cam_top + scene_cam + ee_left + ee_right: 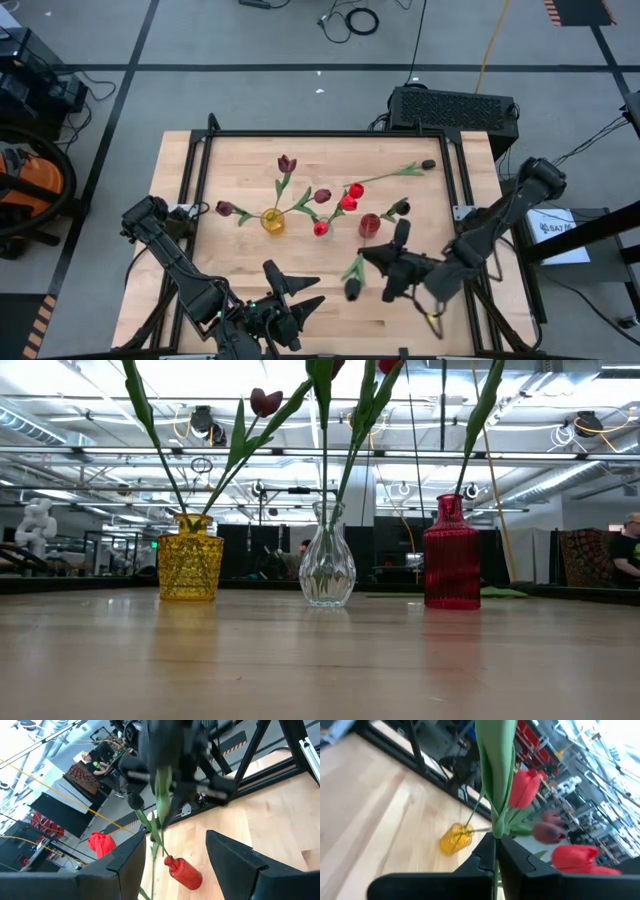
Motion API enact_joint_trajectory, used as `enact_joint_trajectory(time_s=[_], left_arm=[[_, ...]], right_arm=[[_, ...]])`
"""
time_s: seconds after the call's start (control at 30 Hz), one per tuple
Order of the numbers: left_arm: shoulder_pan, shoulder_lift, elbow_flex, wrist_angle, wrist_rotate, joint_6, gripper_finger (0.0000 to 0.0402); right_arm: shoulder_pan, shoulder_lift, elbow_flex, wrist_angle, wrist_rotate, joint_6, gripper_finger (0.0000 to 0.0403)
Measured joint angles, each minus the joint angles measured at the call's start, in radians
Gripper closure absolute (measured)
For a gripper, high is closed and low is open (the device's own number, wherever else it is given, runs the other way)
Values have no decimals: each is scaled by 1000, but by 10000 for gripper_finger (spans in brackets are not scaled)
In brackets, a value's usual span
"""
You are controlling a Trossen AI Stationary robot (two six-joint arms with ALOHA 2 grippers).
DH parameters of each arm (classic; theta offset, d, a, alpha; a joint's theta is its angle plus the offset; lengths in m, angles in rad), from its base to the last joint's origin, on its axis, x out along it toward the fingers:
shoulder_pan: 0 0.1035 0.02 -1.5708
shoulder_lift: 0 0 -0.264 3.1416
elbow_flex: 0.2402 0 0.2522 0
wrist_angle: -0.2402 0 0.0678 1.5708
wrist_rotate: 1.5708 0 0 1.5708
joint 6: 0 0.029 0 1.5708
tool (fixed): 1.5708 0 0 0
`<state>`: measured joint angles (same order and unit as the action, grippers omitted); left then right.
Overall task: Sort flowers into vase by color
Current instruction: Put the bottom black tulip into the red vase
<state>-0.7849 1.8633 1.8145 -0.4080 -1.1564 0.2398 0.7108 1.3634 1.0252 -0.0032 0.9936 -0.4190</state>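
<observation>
No text can be read; the white label (553,226) right of the surface (240,290) carries illegible marks.

Yellow vase (190,565), faceted pattern, frame left; clear ribbed vase (327,565) centre; red ribbed vase (451,560) right. Flowers (345,198): red and maroon heads, green stems. Tabletop (240,255): pale wood grain.

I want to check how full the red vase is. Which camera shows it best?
The low view: the red vase stands upright and whole, one stem rising from it. The high view shows only its top; the left wrist view shows it tilted; the right wrist view misses it.
</observation>
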Motion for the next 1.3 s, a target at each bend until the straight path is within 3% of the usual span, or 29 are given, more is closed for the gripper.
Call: enact_joint_trajectory(time_s=[0.27, 1.3], left_arm=[[-1, 0, 0, 0, 0, 0, 188], [-1, 0, 0, -6, 1, -8, 188]], right_arm=[[-30, 91, 0, -1, 141, 42, 401], [-94, 84, 0, -107, 154, 336, 401]])
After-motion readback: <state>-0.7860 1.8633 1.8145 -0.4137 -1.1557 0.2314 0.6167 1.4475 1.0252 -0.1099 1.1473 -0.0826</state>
